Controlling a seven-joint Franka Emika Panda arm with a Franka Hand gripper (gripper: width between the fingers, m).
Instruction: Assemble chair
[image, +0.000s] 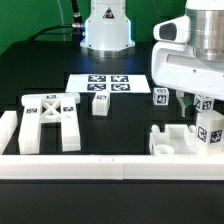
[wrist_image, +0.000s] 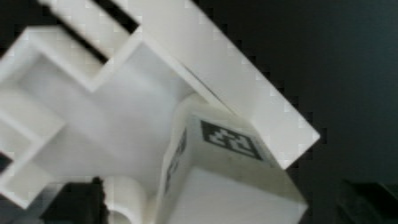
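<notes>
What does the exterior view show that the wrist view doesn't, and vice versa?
Exterior only: X-braced frame, marker board, border rail, robot base, and the pincer over the parts at the exterior view's right. Wrist only: a close look at the slanting edges of a white slab beside the tagged post. Both: apparently that same tagged post.

No legible words or numbers, only square tags (wrist_image: 228, 140) on chair parts (image: 50, 118) and the marker board (image: 78, 86)
</notes>
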